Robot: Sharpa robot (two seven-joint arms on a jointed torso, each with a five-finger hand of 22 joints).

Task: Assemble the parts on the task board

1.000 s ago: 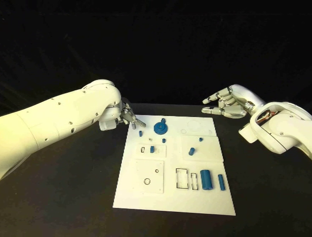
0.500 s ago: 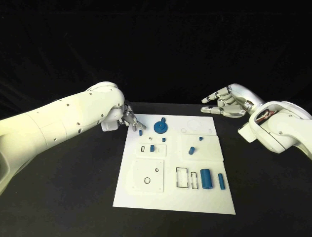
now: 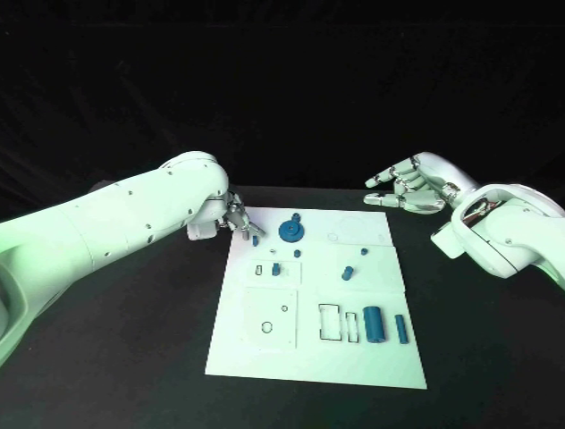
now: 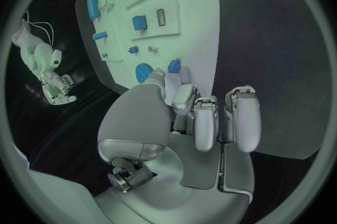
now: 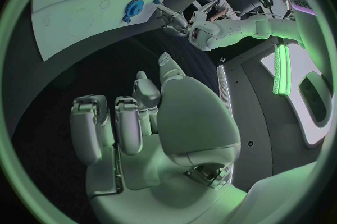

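Board (image 3: 311, 350) sits mid table (image 3: 128, 357) w/ blue parts, no legible writing; left hand (image 3: 238, 220) at its far-left corner hovers just above a small blue part (image 3: 255, 239), right hand (image 3: 409, 189) hovers off the far-right corner, fingers loosely curled, holding nothing.

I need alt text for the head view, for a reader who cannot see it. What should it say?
A white task board lies on a black table with small blue parts on it. The left hand hovers just above a small blue piece at the board's far left corner, while the right hand hovers beyond the far right corner, holding nothing.
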